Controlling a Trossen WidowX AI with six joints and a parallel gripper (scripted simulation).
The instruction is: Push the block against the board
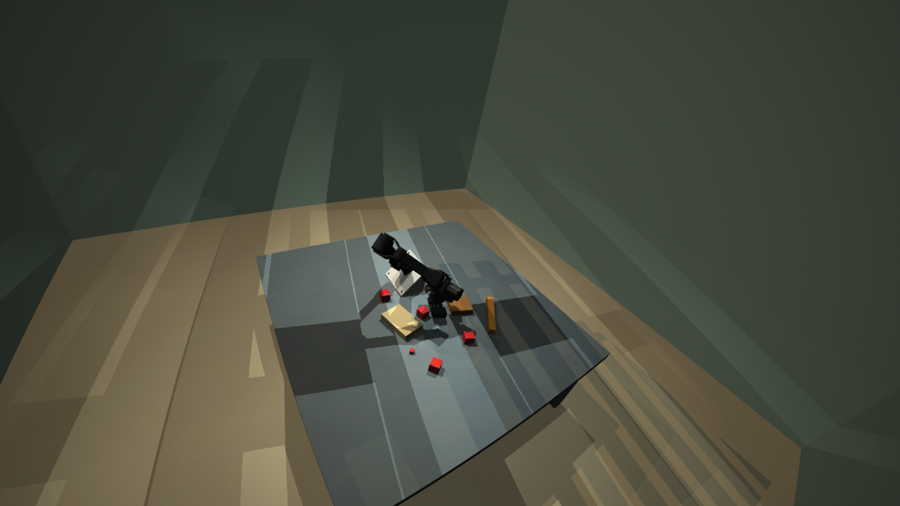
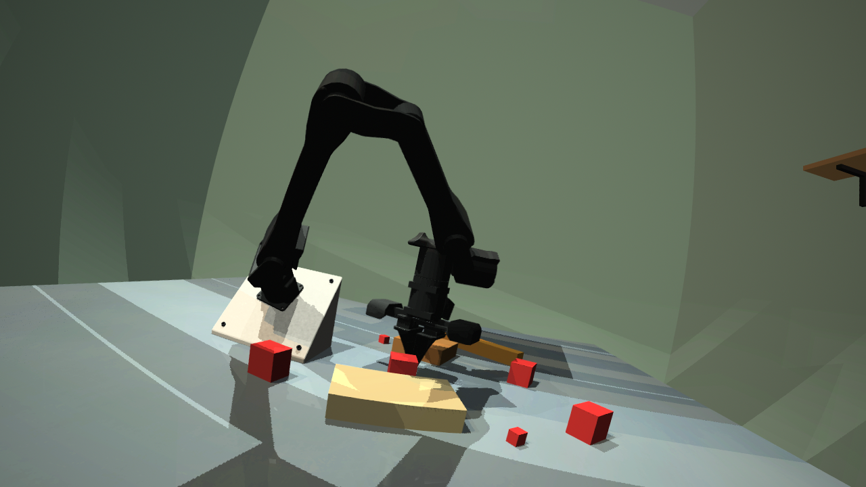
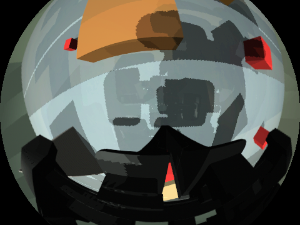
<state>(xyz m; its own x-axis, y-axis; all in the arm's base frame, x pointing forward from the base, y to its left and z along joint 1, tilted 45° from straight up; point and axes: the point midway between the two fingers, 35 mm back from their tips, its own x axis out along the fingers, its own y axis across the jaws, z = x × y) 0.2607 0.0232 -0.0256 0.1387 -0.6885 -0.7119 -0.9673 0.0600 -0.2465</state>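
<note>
The orange-brown square block (image 1: 462, 305) (image 2: 446, 353) (image 3: 109, 25) lies flat on the table. The board, a long narrow orange bar (image 1: 491, 318) (image 2: 493, 351) (image 3: 227, 1), lies beyond it on the side away from the arm's base. A gap shows between block and board in the top view. My gripper (image 1: 438, 314) (image 2: 419, 362) (image 3: 164, 129) is shut and empty, pointing down low over the table. It is on the base side of the block, between the block and a red cube (image 1: 422, 311) (image 2: 402, 363). In the wrist view the fingertips stand apart from the block's near side. Most of the board is outside the wrist view.
A pale yellow slab (image 1: 397, 319) (image 2: 393, 411) lies beyond the near red cube. Other red cubes stand around: one (image 1: 468, 337) (image 2: 521, 373) (image 3: 265, 57) near the board's end, one (image 1: 435, 365) (image 2: 588, 422) farther out, one (image 1: 384, 295) (image 2: 269, 361) by the white base (image 2: 323, 287).
</note>
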